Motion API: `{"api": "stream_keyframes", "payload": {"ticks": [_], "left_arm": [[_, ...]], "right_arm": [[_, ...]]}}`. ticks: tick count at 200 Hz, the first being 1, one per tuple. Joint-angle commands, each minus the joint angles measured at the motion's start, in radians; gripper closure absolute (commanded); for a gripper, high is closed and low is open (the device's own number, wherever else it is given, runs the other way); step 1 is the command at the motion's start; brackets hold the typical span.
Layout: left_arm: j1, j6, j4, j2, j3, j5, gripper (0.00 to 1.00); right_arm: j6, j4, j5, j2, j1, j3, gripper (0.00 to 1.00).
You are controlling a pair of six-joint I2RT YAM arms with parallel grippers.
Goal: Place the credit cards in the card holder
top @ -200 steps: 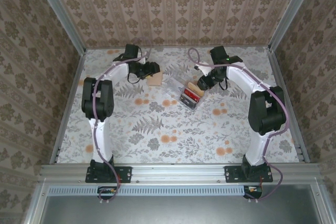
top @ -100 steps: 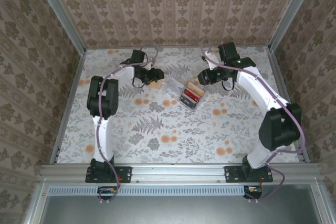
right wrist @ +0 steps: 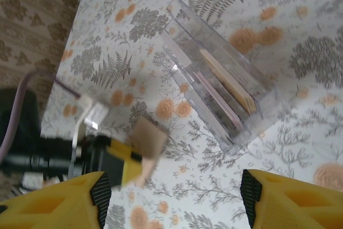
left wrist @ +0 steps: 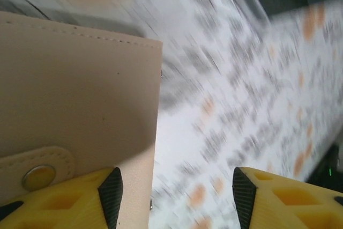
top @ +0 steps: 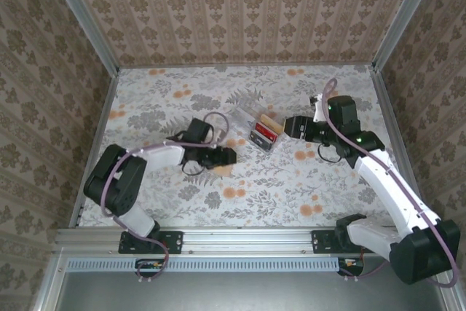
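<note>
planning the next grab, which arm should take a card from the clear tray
right: the right gripper, open, faces the clear plastic tray of thin plastic cards; the left gripper is open by the tan leather-like pouch.

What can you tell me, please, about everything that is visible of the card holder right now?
The card holder is a flat tan pouch, leather-like, with stitching along its edge and a rounded tab bearing a brass-coloured snap. The tab lies flat on its face. One yellow finger of the left gripper overlaps its lower edge; the other stands clear, so whether or how it is held cannot be told. In the right wrist view it is a small tilted square apart from the clear tray.
</note>
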Motion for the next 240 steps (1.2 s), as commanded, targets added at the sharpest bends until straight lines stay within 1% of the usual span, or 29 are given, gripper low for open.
{"api": "stream_keyframes", "payload": {"ticks": [1, 9, 17, 31, 55, 81, 91, 94, 112, 121, 136, 152, 166, 188, 216, 240], "left_arm": [[-0.008, -0.087, -0.015, -0.142, -0.025, -0.086, 0.38], [-0.003, -0.096, -0.029, -0.192, -0.031, -0.124, 0.36], [0.004, -0.096, -0.04, -0.233, -0.035, -0.152, 0.34], [0.024, -0.102, -0.074, -0.284, -0.036, -0.193, 0.33], [0.073, -0.096, -0.095, -0.319, -0.044, -0.184, 0.32], [0.136, -0.095, -0.107, -0.306, -0.061, -0.144, 0.31], [0.145, -0.094, -0.1, -0.296, -0.071, -0.118, 0.31], [0.172, -0.094, -0.097, -0.294, -0.074, -0.111, 0.31], [0.198, -0.11, -0.094, -0.297, -0.095, -0.095, 0.32], [0.201, -0.117, -0.095, -0.312, -0.108, -0.103, 0.32], [0.204, -0.13, -0.102, -0.354, -0.144, -0.155, 0.32], [0.221, -0.165, -0.108, -0.415, -0.197, -0.21, 0.32], [0.237, -0.191, -0.112, -0.483, -0.24, -0.246, 0.32], [0.244, -0.225, -0.16, -0.616, -0.291, -0.314, 0.32], [0.251, -0.231, -0.219, -0.765, -0.325, -0.346, 0.29], [0.255, -0.227, -0.246, -0.839, -0.343, -0.368, 0.27]], "right_arm": [[0.179, 0.057, 0.005, -0.05, 0.004, -0.08, 0.35], [0.189, 0.091, -0.043, -0.057, 0.005, -0.112, 0.38], [0.194, 0.113, -0.086, -0.05, 0.009, -0.126, 0.44], [0.203, 0.107, -0.095, -0.017, 0.025, -0.113, 0.52], [0.209, 0.089, -0.058, 0.065, 0.087, -0.056, 0.54], [0.202, 0.086, 0.007, 0.187, 0.212, 0.022, 0.57], [0.187, 0.068, 0.029, 0.251, 0.265, 0.06, 0.64], [0.185, 0.06, 0.038, 0.272, 0.282, 0.071, 0.66], [0.157, 0.041, 0.055, 0.396, 0.382, 0.125, 0.71], [0.123, 0.007, 0.08, 0.453, 0.435, 0.166, 0.71], [0.045, -0.062, 0.119, 0.551, 0.517, 0.254, 0.72], [-0.024, -0.119, 0.173, 0.651, 0.582, 0.343, 0.73], [-0.045, -0.163, 0.179, 0.729, 0.605, 0.4, 0.73], [-0.056, -0.171, 0.189, 0.808, 0.613, 0.455, 0.74], [-0.039, -0.169, 0.245, 0.868, 0.609, 0.484, 0.75], [-0.022, -0.136, 0.262, 0.911, 0.607, 0.474, 0.75]]}}
